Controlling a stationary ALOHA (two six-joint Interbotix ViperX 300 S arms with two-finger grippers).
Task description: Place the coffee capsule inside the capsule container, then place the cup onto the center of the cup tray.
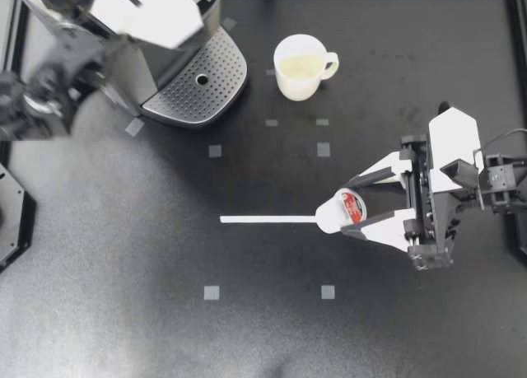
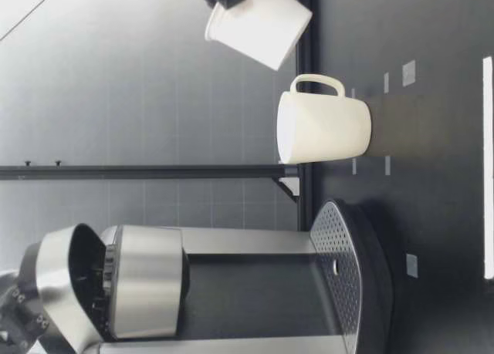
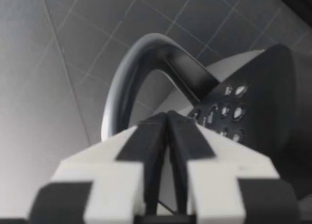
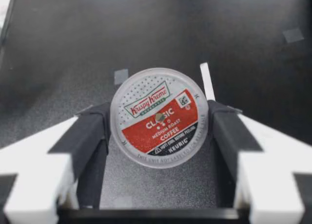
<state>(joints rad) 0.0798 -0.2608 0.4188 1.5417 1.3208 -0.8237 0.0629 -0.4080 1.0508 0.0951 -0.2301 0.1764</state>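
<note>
Black tabletop: my left gripper (image 1: 86, 65) is pinched together, empty, beside the silver coffee machine (image 1: 177, 90); far right, my right gripper (image 1: 350, 205) clamps the white foil-topped coffee capsule (image 1: 342, 211) aloft, so the machine lies well leftward.

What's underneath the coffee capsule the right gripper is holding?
Only dark table and the end of a white strip show under the coffee capsule in my right gripper; the spot directly beneath is covered.
</note>
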